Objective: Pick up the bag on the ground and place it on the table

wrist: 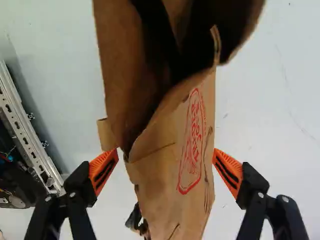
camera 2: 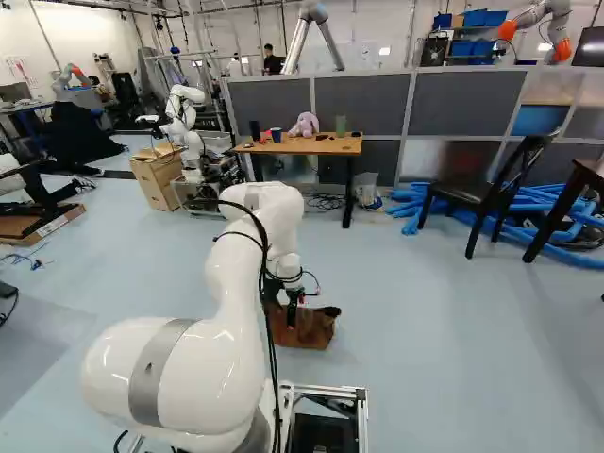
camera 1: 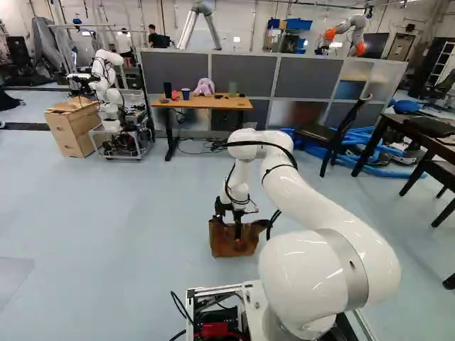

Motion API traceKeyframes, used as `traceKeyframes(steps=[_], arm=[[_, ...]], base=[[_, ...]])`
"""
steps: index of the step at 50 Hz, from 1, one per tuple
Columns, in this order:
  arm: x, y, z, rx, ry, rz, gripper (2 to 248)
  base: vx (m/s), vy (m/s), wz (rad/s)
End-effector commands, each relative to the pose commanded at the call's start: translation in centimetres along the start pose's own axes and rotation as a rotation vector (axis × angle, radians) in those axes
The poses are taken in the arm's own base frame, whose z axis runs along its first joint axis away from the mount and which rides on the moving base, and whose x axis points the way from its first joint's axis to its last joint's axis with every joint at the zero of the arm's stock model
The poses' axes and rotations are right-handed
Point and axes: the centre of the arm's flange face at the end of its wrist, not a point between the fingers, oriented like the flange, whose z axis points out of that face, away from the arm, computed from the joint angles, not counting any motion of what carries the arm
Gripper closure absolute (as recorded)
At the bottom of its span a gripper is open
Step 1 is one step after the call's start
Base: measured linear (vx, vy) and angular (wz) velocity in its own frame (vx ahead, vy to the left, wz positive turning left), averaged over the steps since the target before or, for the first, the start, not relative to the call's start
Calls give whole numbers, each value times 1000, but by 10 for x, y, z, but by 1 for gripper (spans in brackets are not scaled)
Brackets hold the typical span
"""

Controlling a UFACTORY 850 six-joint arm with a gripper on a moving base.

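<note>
My gripper (camera 1: 229,219) points down at the brown paper bag (camera 1: 226,245), which stands on the floor just beyond the base. The right base view shows the bag (camera 2: 307,328) beside the arm, partly behind its cables. In the wrist view the gripper (wrist: 166,156) is open, one orange-padded finger on each side of the bag (wrist: 165,185). Its dark mouth gapes ahead of the fingers; red print marks one side. Whether the pads brush its edges I cannot tell. The wooden-topped table (camera 1: 206,104) stands farther back against the partitions.
A plush toy (camera 2: 304,125), cups and a green container are on the table. Another robot (camera 1: 106,85) stands left of it beside a wooden cabinet (camera 1: 73,128). Dark chairs (camera 2: 481,193) and blue tubes (camera 2: 566,226) lie to the right. My base frame's metal rail (wrist: 30,125) is near the bag.
</note>
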Motion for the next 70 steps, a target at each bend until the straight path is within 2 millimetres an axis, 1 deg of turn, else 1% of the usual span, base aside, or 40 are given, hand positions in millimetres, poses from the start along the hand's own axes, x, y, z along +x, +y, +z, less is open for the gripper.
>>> traceKeyframes(steps=[23,29,30,35,36,40,41,45,46,50,51,56,57,61,62,70], arm=[[0,0,35,1,0,0,3],[0,0,39,1,0,0,3],[0,0,40,1,0,0,20],[0,0,40,1,0,0,20],[0,0,41,1,0,0,58],[0,0,41,1,0,0,58],[0,0,41,1,0,0,96],[0,0,41,1,0,0,96],[0,0,41,1,0,0,134],[0,0,41,1,0,0,134],[0,0,41,1,0,0,172],[0,0,41,1,0,0,172],[0,0,41,1,0,0,210],[0,0,41,1,0,0,210],[0,0,41,1,0,0,232],[0,0,41,1,0,0,232]], base=[[0,0,0],[0,0,0],[0,0,0],[0,0,0],[0,0,0],[0,0,0],[0,0,0],[0,0,0],[0,0,0],[0,0,0],[0,0,0],[0,0,0],[0,0,0],[0,0,0],[0,0,0],[0,0,0]])
